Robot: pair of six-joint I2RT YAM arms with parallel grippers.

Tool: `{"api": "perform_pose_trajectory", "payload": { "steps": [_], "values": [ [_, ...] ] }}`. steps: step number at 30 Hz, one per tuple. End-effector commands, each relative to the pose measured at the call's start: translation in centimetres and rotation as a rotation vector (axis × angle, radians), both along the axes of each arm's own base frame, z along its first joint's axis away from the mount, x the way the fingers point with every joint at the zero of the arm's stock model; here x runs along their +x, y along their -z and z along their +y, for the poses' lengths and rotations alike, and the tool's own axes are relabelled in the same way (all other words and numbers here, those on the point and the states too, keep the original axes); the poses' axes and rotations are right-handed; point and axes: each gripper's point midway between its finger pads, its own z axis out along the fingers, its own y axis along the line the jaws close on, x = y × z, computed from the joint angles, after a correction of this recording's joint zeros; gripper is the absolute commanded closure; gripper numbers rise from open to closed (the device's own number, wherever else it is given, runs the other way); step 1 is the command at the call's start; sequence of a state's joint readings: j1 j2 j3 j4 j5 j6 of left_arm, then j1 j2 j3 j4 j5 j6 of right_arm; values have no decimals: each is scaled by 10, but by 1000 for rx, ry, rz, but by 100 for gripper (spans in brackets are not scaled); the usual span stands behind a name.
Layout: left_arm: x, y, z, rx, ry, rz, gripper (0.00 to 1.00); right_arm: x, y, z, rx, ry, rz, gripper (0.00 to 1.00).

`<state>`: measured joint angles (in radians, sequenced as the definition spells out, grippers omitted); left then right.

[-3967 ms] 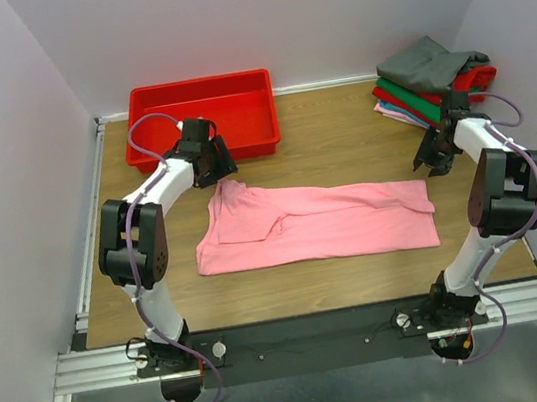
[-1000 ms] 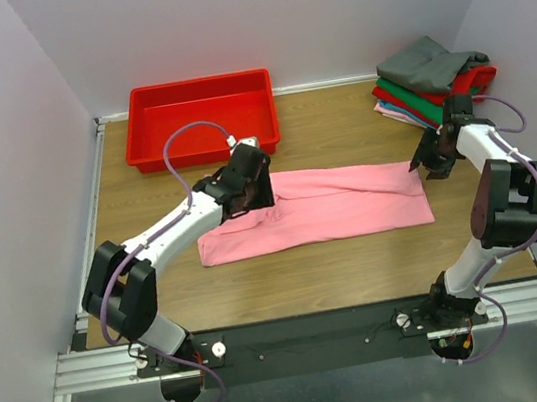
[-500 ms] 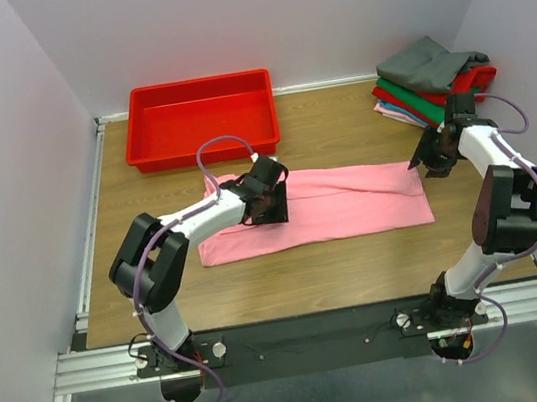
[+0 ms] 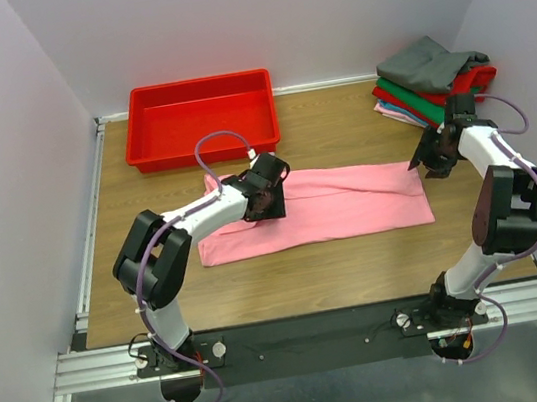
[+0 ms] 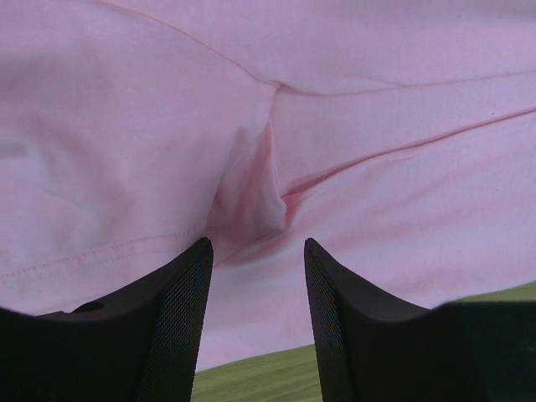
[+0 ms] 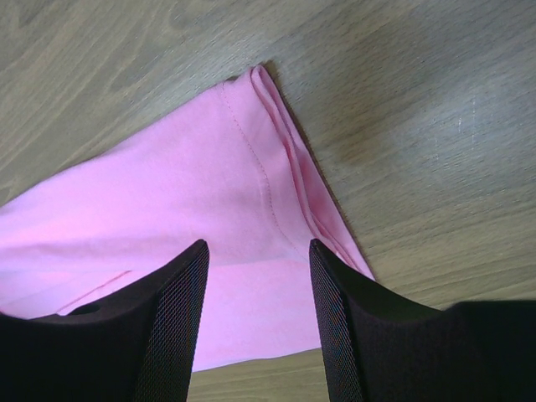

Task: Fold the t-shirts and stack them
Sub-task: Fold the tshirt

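- Jaws were spread on both arms. The left gripper [image 4: 267, 193] had its fingertips apart on pink cloth, with nothing clamped between them. The right gripper [image 4: 427, 161] gaped over a hem corner and also pinched nothing.
- Table [image 4: 360, 273]: the pink t-shirt [image 4: 350, 207] lay mid-table as a long band, its long axis running left to right, parallel to the near edge.
- Folded t-shirts [image 4: 433, 80] sat stacked at the far-right corner, just beyond the right gripper and well apart from the left one.
- Red tray [image 4: 203, 156] sat at the far-left edge, just beyond the shirt's left end.
- Key relation: each arm was at its own end of the band. The left gripper was midway between the near and far edges, about a third in from the left end, and the right gripper was at the far-right corner.
- My guess was that a crosswise fold came next, and both arms were already placed for it.
- Left wrist view: a small puckered ridge [image 5: 251, 197] of cloth sat dead ahead of the fingertips, between them.
- Right wrist view: the doubled hem corner [image 6: 266, 84] lay ahead of the tips on bare wood.
- Versus four seconds earlier, the shirt was about as deep front to back and folded much the same, but had shifted toward the back.
- In that time the left gripper had come from beside the tray onto the shirt, while the right gripper had barely shifted.
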<state>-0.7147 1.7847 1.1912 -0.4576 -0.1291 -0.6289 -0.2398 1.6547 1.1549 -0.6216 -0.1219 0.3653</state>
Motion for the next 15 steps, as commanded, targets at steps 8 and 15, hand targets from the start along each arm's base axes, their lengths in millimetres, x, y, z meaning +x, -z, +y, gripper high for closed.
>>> {"api": "perform_pose_trajectory", "payload": {
  "steps": [8, 15],
  "values": [
    [29, -4, 21, 73, -67, -73, 45, -2, -5, 3, 9, -18, -18, 41],
    [43, -1, 21, 107, -63, -90, 47, -5, -2, 2, 9, -17, -10, 41]
  ]
}}
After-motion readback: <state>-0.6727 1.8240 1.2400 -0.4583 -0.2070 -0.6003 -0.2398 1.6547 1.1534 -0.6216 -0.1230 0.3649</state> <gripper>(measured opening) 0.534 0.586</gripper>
